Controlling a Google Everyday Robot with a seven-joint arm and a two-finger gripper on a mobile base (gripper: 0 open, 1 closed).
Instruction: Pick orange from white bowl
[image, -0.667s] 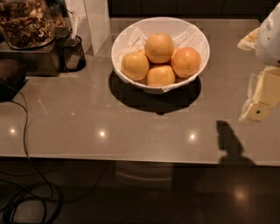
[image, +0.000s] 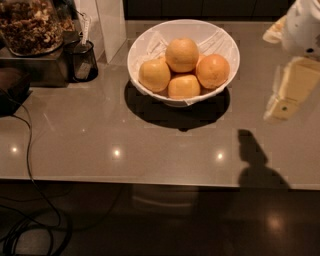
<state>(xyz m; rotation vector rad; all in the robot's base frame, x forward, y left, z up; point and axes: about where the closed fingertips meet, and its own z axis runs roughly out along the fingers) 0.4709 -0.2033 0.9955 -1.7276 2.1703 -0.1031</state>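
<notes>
The white bowl (image: 150, 42) stands on the grey counter at the back middle and holds several oranges. The pale yellowish orange (image: 182, 54) lies on top of the pile, at the bowl's middle back. A deeper reddish-orange one (image: 212, 71) lies to its right, and two more lie in front. My gripper (image: 286, 92), cream-coloured, hangs above the counter at the right edge of the view. It is to the right of the bowl and apart from it, and it holds nothing that I can see. Its shadow falls on the counter near the front edge.
A dark glass jar of nuts (image: 29, 25) sits on a dark box at the back left. A small black holder (image: 82, 61) and a white upright block (image: 111, 25) stand beside it. Cables (image: 30, 165) run off the counter's front left edge.
My gripper has moved a little to the left and up, toward the bowl. Its shadow has shifted left with it. The bowl and the oranges have not moved.
</notes>
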